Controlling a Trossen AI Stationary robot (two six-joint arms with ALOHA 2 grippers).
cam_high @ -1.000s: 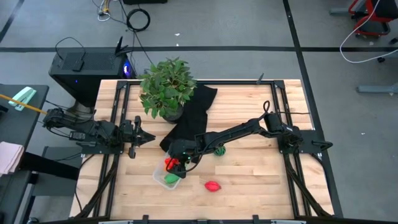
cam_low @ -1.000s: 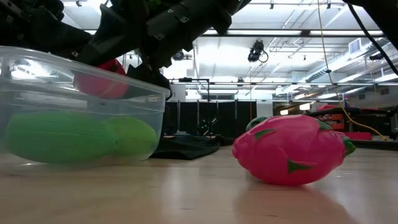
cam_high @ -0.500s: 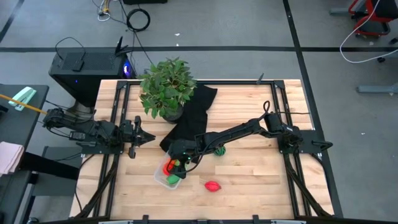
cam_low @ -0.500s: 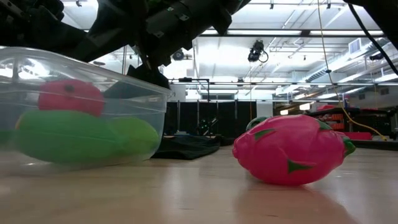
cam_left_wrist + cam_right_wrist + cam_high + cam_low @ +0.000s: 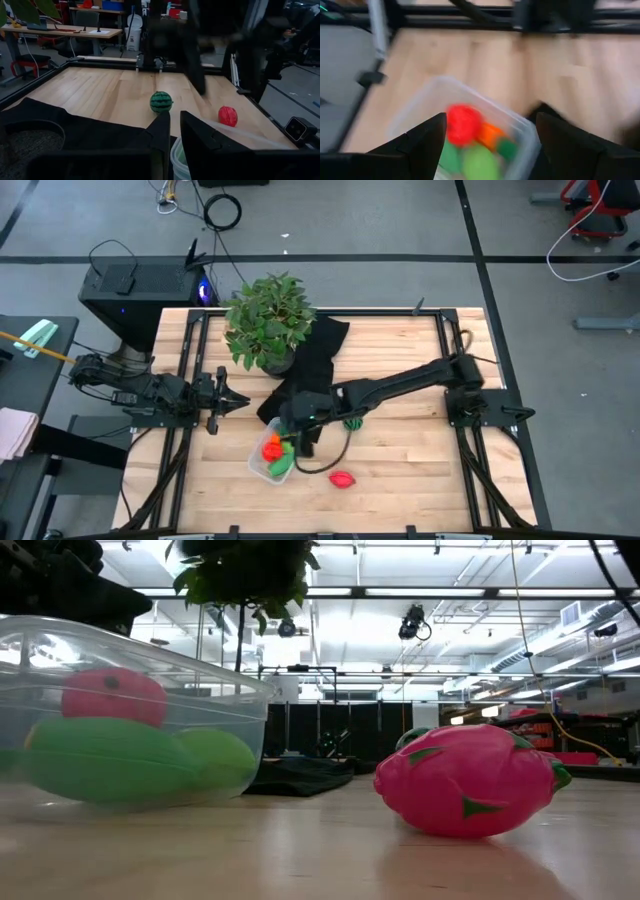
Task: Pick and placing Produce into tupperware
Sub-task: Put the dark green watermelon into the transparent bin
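The right hand (image 5: 303,442) hangs above the tupperware (image 5: 271,457), fingers (image 5: 427,142) spread wide and empty. The tupperware sits near the front of the counter (image 5: 400,470) and contains a red piece (image 5: 113,696), an orange carrot (image 5: 490,134) and green produce (image 5: 105,757). A second red piece (image 5: 342,479) lies just beside it; the striped melon (image 5: 161,101) sits farther back. The left hand (image 5: 222,400) waits at the counter's left edge, fingers nearly closed, empty.

This is a robotics lab or workshop — a wooden table (image 5: 400,470) on a grey floor with taped lines, loose cables (image 5: 222,210), ceiling strip lights (image 5: 480,600) and work desks (image 5: 60,31) behind.
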